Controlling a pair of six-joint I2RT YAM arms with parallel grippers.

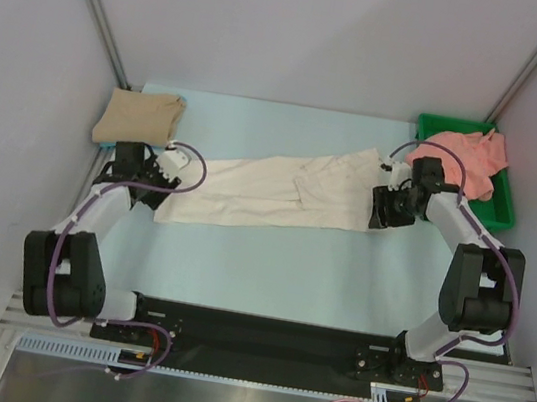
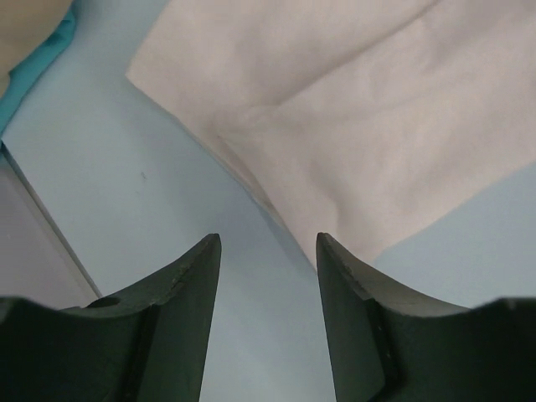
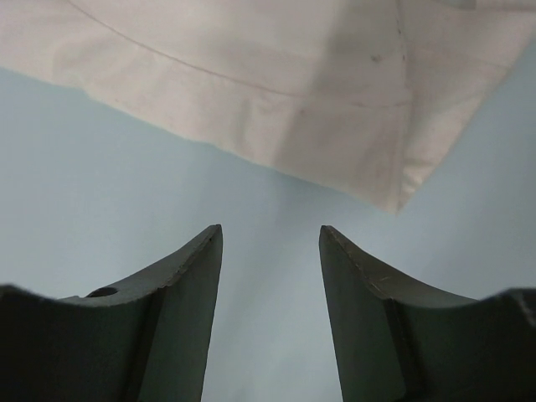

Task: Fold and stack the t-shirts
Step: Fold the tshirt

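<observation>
A cream-white t-shirt (image 1: 279, 195) lies folded lengthwise into a long strip across the middle of the table. It also shows in the left wrist view (image 2: 368, 117) and the right wrist view (image 3: 276, 75). A tan-beige t-shirt (image 1: 140, 117) sits folded at the back left. A salmon-pink t-shirt (image 1: 469, 156) lies crumpled in the green tray (image 1: 498, 209). My left gripper (image 1: 155, 192) is open and empty at the strip's left end (image 2: 268, 239). My right gripper (image 1: 384, 216) is open and empty at the strip's right end (image 3: 270, 230).
The green tray stands at the back right corner. A teal strip (image 2: 42, 63) lies under the tan shirt. Grey walls close in the table on the left, back and right. The black arm rail (image 1: 258, 336) runs along the near edge.
</observation>
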